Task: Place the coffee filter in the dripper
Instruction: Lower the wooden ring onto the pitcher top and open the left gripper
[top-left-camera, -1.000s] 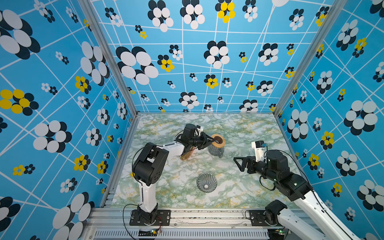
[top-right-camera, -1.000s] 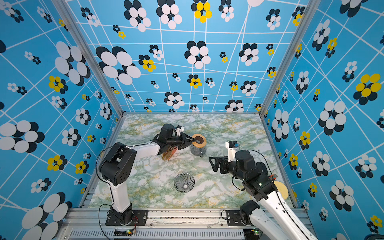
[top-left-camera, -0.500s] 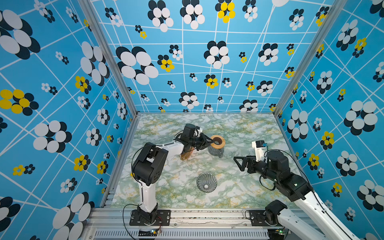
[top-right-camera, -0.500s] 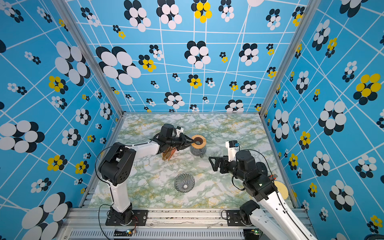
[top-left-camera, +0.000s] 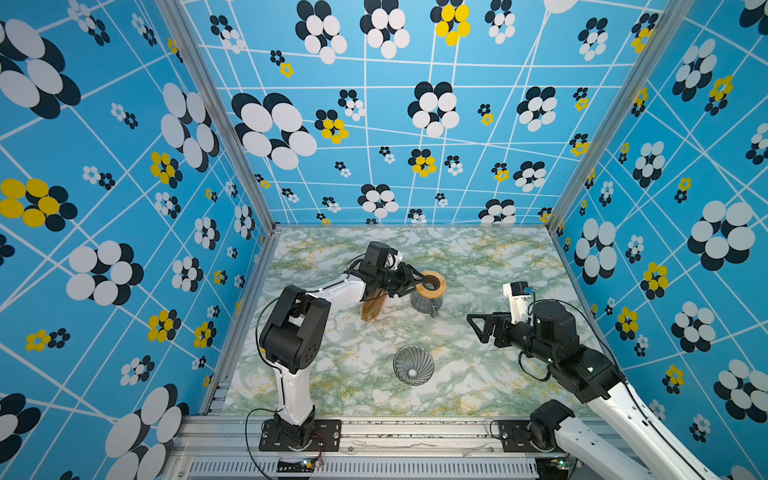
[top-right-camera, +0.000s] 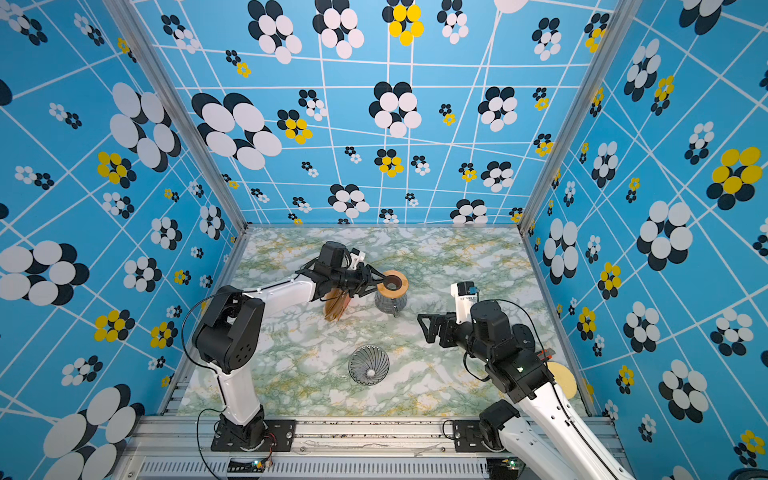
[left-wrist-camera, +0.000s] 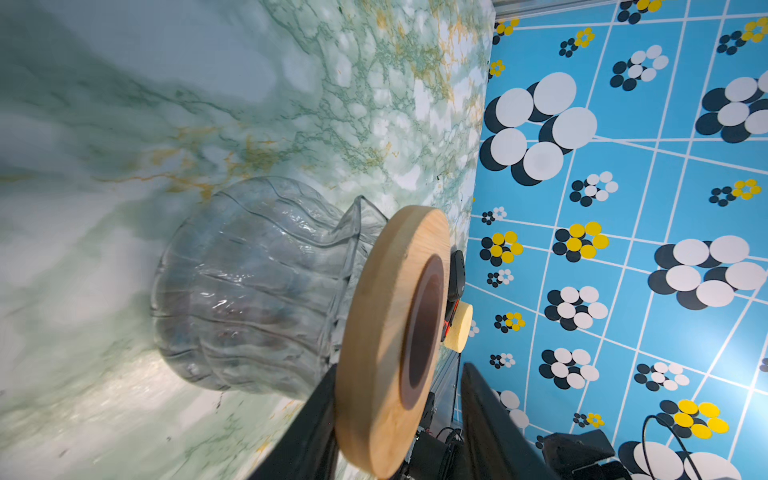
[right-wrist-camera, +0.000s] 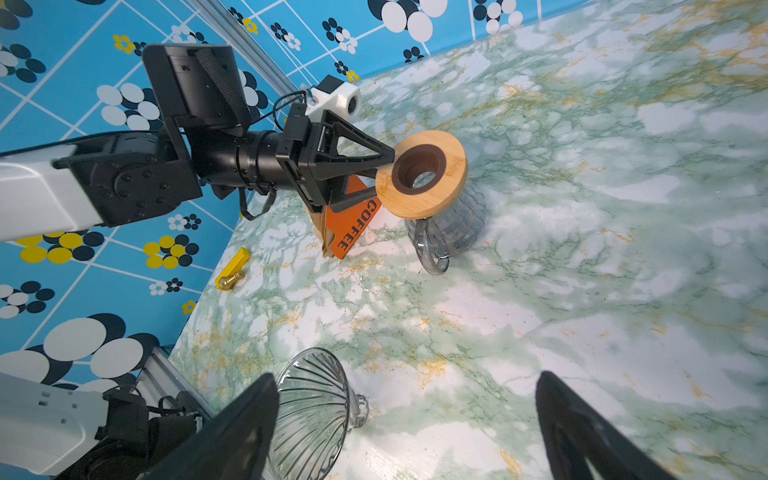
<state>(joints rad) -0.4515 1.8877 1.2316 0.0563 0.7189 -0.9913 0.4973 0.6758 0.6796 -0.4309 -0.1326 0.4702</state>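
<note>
Groundwork, I judge, not placement: no loose coffee filter shows anywhere. The only filters I see are stacked in the orange-tagged packet (top-left-camera: 372, 307), leaning on the desk (top-left-camera: 498, 257) just left of the glass jug (top-left-camera: 424, 305) at frame centre. My left claw (top-left-camera: 417, 282) stands half parted astride the rim of the wooden ring (top-left-camera: 440, 286) on that jug, one jaw clear of the wood. My right claw (top-left-camera: 476, 329) hangs wide and empty at centre right. The dripper (top-left-camera: 413, 365) sits bare at lower centre, well apart from both. Next I must draw one filter from the packet, which my left arm overhangs.
</note>
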